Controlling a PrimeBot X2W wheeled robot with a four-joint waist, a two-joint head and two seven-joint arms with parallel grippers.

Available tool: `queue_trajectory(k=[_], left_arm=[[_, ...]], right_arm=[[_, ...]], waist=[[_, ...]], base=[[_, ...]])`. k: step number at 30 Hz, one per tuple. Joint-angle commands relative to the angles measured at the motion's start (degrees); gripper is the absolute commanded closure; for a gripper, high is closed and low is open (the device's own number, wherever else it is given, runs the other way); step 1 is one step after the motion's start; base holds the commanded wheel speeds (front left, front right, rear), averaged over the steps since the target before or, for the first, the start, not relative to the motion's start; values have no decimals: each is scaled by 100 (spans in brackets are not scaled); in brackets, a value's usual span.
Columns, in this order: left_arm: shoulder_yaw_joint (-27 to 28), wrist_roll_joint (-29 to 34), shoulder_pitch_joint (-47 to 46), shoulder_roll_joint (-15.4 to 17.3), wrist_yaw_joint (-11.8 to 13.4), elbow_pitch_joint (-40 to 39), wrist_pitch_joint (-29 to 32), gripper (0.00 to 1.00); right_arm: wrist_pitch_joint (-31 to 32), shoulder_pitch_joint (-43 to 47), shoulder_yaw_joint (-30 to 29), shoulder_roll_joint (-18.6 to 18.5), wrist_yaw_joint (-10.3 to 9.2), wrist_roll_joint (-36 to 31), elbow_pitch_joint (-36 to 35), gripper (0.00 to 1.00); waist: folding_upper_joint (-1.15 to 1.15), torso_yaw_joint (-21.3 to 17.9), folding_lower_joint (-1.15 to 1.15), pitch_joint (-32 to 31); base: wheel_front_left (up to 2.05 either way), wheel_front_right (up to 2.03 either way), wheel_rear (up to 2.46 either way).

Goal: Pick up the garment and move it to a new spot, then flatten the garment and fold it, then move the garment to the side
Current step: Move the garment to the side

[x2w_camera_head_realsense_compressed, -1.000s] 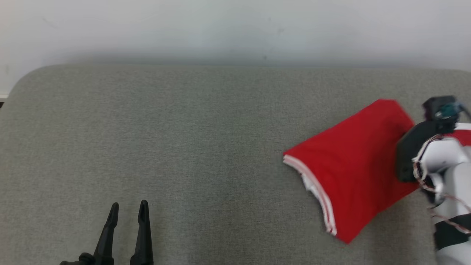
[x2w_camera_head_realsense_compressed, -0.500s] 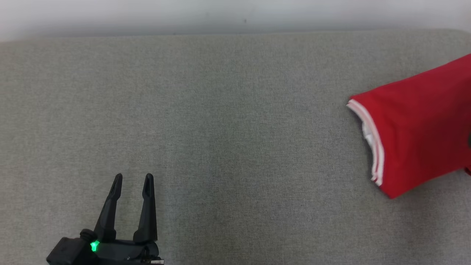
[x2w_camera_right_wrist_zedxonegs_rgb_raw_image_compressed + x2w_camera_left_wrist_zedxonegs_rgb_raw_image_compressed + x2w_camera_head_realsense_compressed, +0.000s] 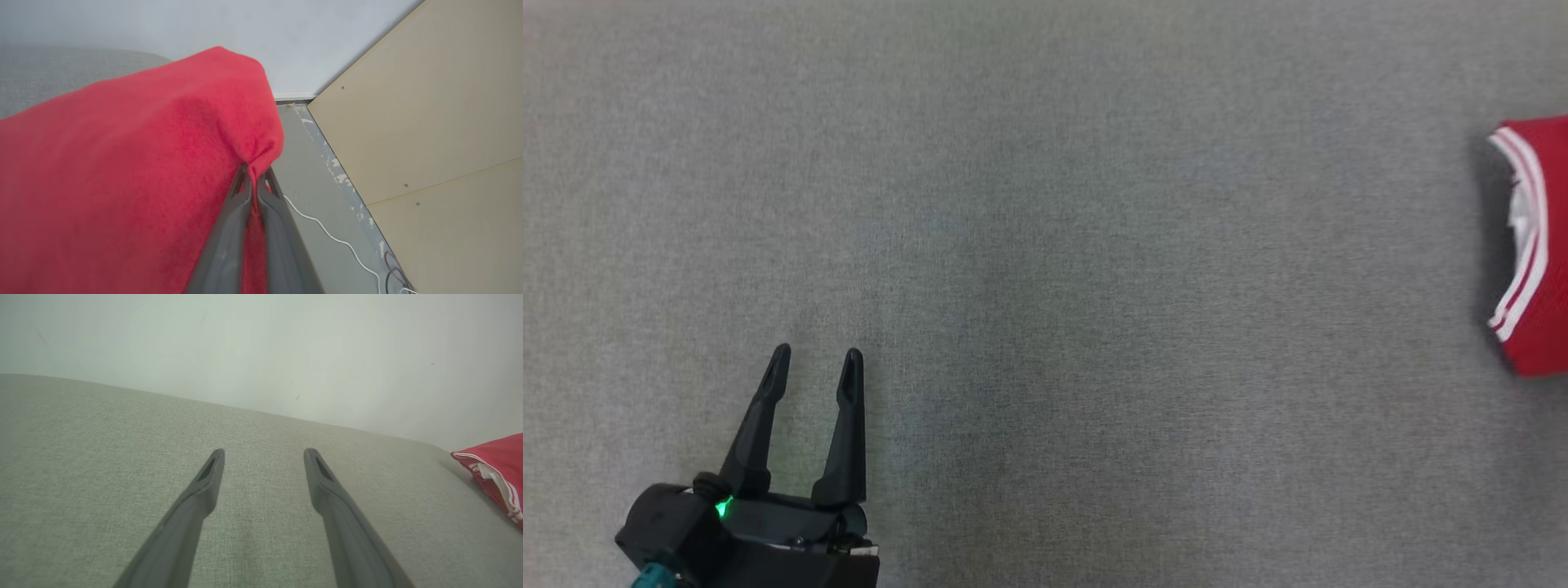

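Grey-green upholstered surface, woven, evenly lit. Left wrist view: plain pale wall at 12 o'clock, beyond its far edge. Right wrist view: beige screwed panel at 3 o'clock; grey paint-flecked floor beside it; white cable at 5 o'clock; white skirting at wall foot.

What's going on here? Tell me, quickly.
The right tool is shut on a corner of the folded red garment, holding it at the far right of the grey cushion, near its edge. The left tool is open and empty over the cushion, well apart from the garment.
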Motion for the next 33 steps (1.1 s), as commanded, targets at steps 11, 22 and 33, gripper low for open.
queue_trajectory(k=[11,22,33], left_arm=[[-120,44,-195,235,7,-101,-15,0],[-185,59,-248,279,7,-16,-15,0],[428,-29,-19,-153,14,-90,-15,0]], right_arm=[[-1545,43,-469,-886,-16,-408,1596,100],[-3674,-502,-124,-1284,-16,-578,3388,0],[-5119,-612,534,-924,-16,-359,3666,0]], waist=[[-1,191,0,423],[-1,153,0,322],[-1,145,0,-226]], base=[[0,0,0],[0,0,0],[0,0,0]])
